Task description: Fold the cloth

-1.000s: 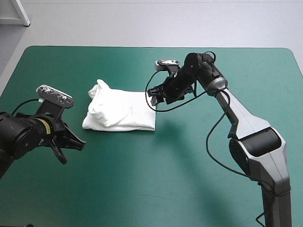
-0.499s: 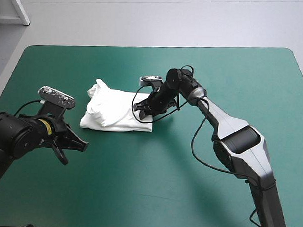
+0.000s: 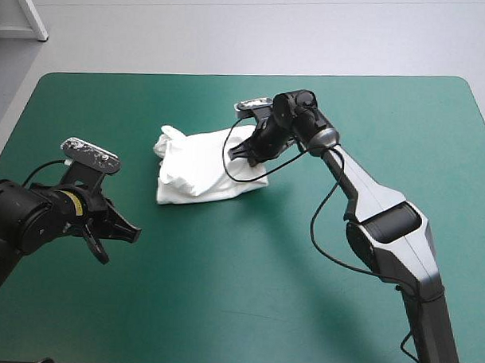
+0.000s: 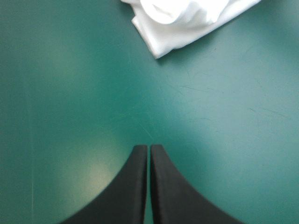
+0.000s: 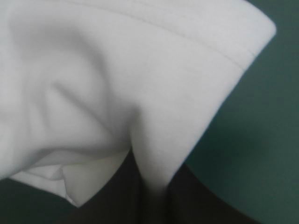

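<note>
The white T-shirt (image 3: pixel 197 165) lies as a folded bundle near the middle of the teal-green table, its right edge pulled up off the cover. My right gripper (image 3: pixel 245 152) is shut on the T-shirt at that raised edge; in the right wrist view white cloth (image 5: pixel 117 88) runs down between the black fingers (image 5: pixel 112 196). My left gripper (image 3: pixel 121 239) hovers over bare cover near the left side, well short of the bundle, shut with nothing in it. In the left wrist view its fingers (image 4: pixel 135 186) meet in a point and a corner of the T-shirt (image 4: pixel 180 21) lies far ahead.
Bare teal-green cover (image 3: pixel 247 277) stretches across the near half of the table and to the right of the right arm. The table's far edge (image 3: pixel 254 75) lies beyond the bundle.
My right gripper reached in over the T-shirt's right edge, shut on it and lifted it, dragging the bundle to the right and bunching it. The left arm has stayed still.
</note>
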Robot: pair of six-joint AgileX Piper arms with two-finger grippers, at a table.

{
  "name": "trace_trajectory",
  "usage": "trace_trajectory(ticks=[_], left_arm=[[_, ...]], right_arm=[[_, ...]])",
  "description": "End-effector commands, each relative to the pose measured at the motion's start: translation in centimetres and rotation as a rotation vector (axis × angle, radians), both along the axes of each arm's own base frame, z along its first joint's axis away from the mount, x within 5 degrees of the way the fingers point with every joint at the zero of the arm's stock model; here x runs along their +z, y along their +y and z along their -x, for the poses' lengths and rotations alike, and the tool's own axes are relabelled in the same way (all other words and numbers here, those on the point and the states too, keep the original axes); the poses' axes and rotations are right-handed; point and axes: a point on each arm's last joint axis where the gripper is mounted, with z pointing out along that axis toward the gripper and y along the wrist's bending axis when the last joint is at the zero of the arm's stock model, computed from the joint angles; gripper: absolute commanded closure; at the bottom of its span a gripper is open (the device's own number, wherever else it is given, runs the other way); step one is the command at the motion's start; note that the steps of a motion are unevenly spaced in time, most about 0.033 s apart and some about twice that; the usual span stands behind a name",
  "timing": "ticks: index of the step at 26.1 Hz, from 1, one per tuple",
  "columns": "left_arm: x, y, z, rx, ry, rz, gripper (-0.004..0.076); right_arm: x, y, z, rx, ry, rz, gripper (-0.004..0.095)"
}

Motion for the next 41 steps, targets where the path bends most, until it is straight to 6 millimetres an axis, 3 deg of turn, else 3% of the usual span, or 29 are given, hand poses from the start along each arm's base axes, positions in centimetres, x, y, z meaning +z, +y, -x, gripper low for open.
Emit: trace_trajectory(ticks=[1,5,6,7,8,10,15,16,17,18,22,24,27,30,32,36,38,41], left_arm=[[1.0,0.5,0.4,0.004,-0.039,-0.014,0.0705],[1.0,0.6,0.3,0.005,-0.044,-0.030,0.0705],[1.0,0.6,0.3,0.004,-0.043,-0.032,0.0705],[1.0,0.6,0.3,0.001,-0.043,-0.034,0.0705],[1.0,0.6,0.3,0.001,-0.043,-0.034,0.0705],[1.0,0.6,0.3,0.001,-0.043,-0.034,0.0705],[1.0,0.6,0.3,0.001,-0.043,-0.034,0.0705],[1.0,0.6,0.3,0.001,-0.043,-0.034,0.0705],[1.0,0.6,0.3,0.001,-0.043,-0.034,0.0705],[1.0,0.6,0.3,0.001,-0.045,-0.033,0.0705],[1.0,0.5,0.3,-0.002,-0.053,-0.029,0.0705],[1.1,0.5,0.2,-0.004,-0.062,-0.025,0.0705],[1.2,0.4,0.0,-0.010,-0.084,-0.015,0.0705],[1.5,0.2,-0.3,-0.022,-0.139,-0.002,0.0705],[2.0,0.1,-0.7,-0.035,-0.203,0.010,0.0705],[3.1,-0.3,-1.6,-0.066,-0.355,0.029,0.0705],[3.5,-0.5,-1.8,-0.083,-0.415,0.051,0.0705],[4.4,-1.0,-2.2,-0.114,-0.515,0.098,0.0705]], right_arm=[[5.3,-5.4,-1.3,-0.123,-0.170,0.056,0.0925],[5.4,-13.8,-4.1,-0.323,-0.167,0.077,0.0925],[5.3,-17.3,-4.8,-0.391,-0.163,0.088,0.0925],[5.3,-18.8,-5.0,-0.419,-0.162,0.094,0.0925],[5.2,-22.8,-5.4,-0.500,-0.160,0.111,0.0925],[5.2,-26.8,-5.5,-0.582,-0.157,0.124,0.0925],[5.4,-34.3,-4.7,-0.748,-0.131,0.030,0.0922],[5.5,-34.9,-4.6,-0.750,-0.130,0.011,0.0903],[5.4,-35.8,-4.4,-0.753,-0.129,-0.008,0.0788],[5.4,-36.0,-4.4,-0.751,-0.130,-0.008,0.0709],[5.9,-36.2,-4.1,-0.756,-0.141,-0.004,0.0210],[6.5,-36.2,-3.9,-0.762,-0.154,-0.005,0.0100],[8.9,-36.0,-2.8,-0.771,-0.203,-0.007,0.0166],[11.9,-35.7,-1.2,-0.794,-0.266,-0.014,0.0317],[15.1,-35.2,0.7,-0.798,-0.337,-0.029,0.0490],[20.7,-33.5,5.1,-0.764,-0.459,-0.090,0.0932],[23.0,-32.0,7.7,-0.688,-0.516,-0.113,0.0919],[24.6,-29.8,11.2,-0.586,-0.563,-0.065,0.0925]])
